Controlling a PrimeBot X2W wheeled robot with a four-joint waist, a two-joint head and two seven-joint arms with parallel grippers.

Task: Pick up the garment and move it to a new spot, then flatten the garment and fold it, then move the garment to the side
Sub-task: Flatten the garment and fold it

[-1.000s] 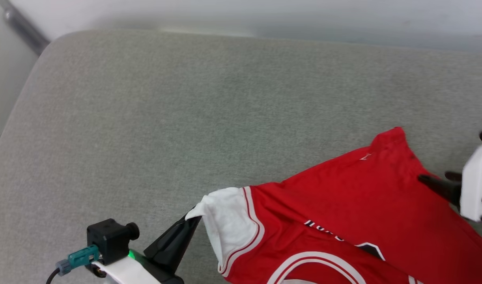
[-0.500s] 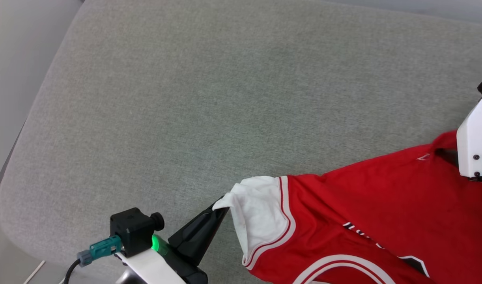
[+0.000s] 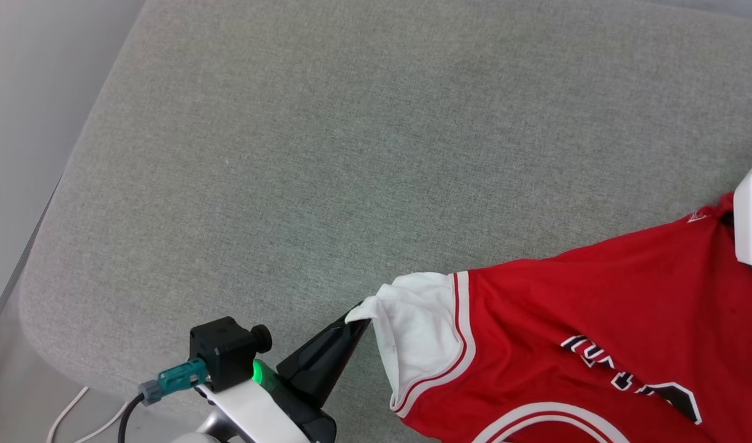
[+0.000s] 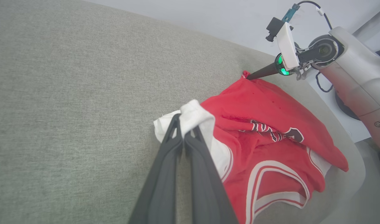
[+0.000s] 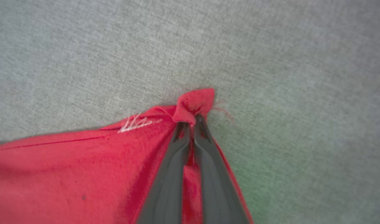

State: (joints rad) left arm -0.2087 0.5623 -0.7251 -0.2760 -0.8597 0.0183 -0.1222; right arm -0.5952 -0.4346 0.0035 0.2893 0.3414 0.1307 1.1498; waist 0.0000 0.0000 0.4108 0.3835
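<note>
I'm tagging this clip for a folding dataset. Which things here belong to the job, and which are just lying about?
Job:
- garment
- left gripper, shut on it
- right gripper, shut on it

Lying about:
- grey cushion underneath
- white cable on the floor

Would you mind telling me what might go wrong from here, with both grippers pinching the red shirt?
1. The right gripper pinches only a small bunched tip of the garment; it may slip out under tension.
2. The left gripper holds just the white sleeve, so pulling may stretch it rather than flatten the crumpled body.
3. Part of it lies close to the cushion edge and might slide off.
</note>
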